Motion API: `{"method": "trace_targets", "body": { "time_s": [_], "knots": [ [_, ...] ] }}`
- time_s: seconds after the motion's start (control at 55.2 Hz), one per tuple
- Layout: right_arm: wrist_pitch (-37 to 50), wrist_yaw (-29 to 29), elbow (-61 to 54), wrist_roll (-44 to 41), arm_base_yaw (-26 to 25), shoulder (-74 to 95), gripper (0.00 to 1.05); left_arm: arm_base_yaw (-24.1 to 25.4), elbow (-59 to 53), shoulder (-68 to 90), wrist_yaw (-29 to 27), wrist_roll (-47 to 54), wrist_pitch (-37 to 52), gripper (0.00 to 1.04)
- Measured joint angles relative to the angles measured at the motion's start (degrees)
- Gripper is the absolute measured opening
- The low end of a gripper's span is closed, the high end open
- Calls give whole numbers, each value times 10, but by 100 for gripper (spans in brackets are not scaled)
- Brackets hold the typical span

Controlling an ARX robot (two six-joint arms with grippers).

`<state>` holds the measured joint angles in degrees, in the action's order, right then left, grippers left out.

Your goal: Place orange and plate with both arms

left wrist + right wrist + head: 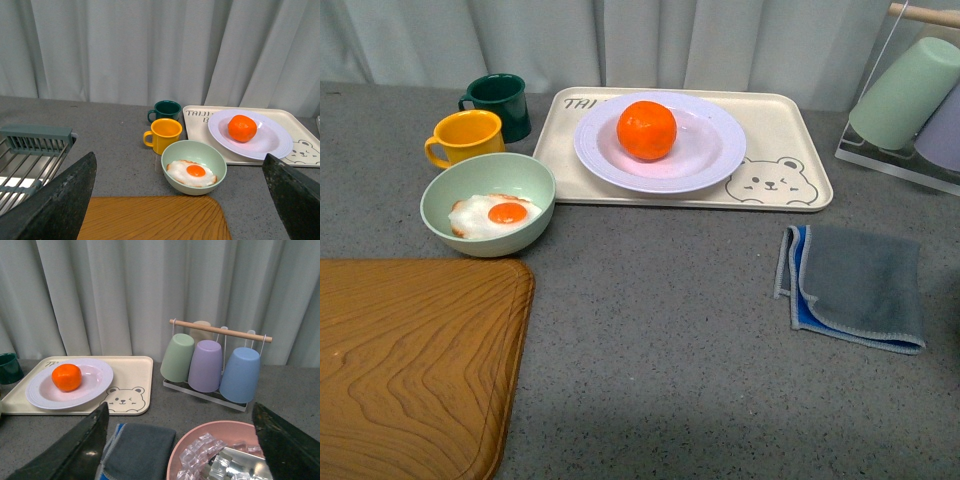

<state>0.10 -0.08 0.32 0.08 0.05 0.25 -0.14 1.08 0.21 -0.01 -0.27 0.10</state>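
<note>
The orange (646,130) rests in the white plate (715,150), which sits on the cream bear tray (800,190) at the back of the table. Both show in the left wrist view, orange (242,128) on plate (272,142), and in the right wrist view, orange (66,377) on plate (95,385). Only the tip of my right gripper appears in the front view. My left gripper (180,200) is open, well short of the plate, with the wooden board under it. My right gripper (182,450) is open above a grey cloth and a pink bowl.
A pale green bowl with a fried egg (488,204), a yellow mug (467,137) and a dark green mug (500,104) stand left of the tray. A wooden board (410,360) lies front left, a grey cloth (855,285) right. A cup rack (215,360), ice bowl (215,450) and dish rack (30,155) flank the scene.
</note>
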Motion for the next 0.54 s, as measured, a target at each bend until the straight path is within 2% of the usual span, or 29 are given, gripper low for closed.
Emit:
{"method": "trace_targets", "body": {
  "time_s": [0.072,0.145,0.544],
  "knots": [
    [0,0,0,1,0,0,97,0,0,0,0,0,0,98],
    [0,0,0,0,0,0,94,0,0,0,0,0,0,98],
    [0,0,0,0,0,0,95,0,0,0,0,0,0,98]
  ]
}}
